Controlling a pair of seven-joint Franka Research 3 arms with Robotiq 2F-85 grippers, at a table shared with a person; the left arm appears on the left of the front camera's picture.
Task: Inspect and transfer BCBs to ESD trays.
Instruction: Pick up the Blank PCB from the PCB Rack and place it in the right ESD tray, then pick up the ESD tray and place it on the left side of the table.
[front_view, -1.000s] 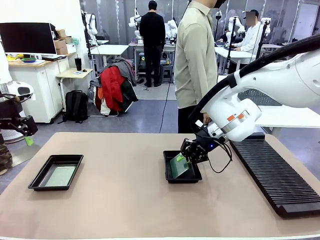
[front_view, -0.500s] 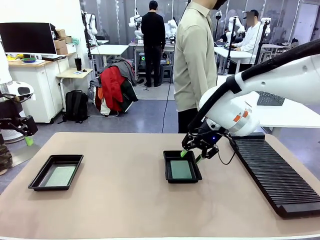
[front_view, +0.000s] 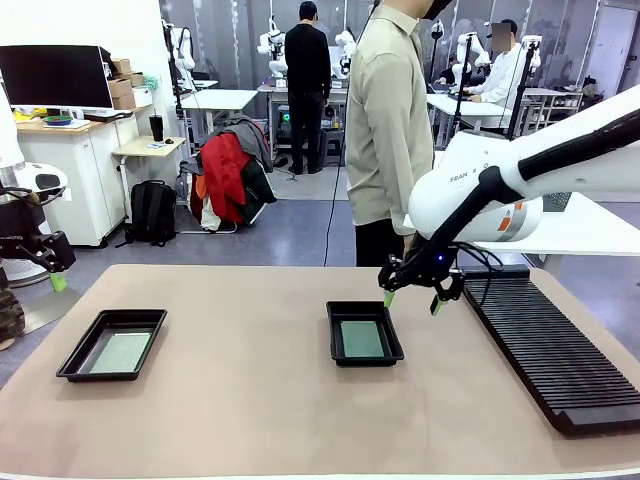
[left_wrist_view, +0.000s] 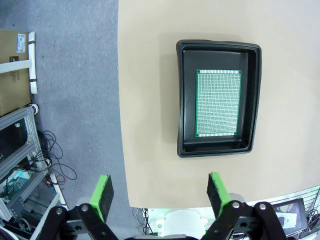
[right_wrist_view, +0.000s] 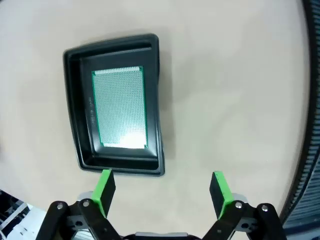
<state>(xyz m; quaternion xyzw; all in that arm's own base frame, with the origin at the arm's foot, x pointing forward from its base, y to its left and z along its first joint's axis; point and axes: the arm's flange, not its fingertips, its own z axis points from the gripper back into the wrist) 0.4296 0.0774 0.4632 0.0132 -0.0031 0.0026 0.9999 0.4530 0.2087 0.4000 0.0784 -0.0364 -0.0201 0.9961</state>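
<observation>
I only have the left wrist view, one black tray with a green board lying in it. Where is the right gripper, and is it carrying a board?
Observer: The right gripper hangs open above the table, just right of the middle tray, carrying nothing.
Operator: Is that middle tray filled?
Observer: Yes, a green board lies flat on its floor, seen from the right wrist view.
Operator: Anything beyond that tray on the right?
Observer: A long black ribbed rack lies along the table's right side.
Operator: Is anyone at the table?
Observer: A person in a beige shirt stands at the far edge, behind the middle tray.
</observation>
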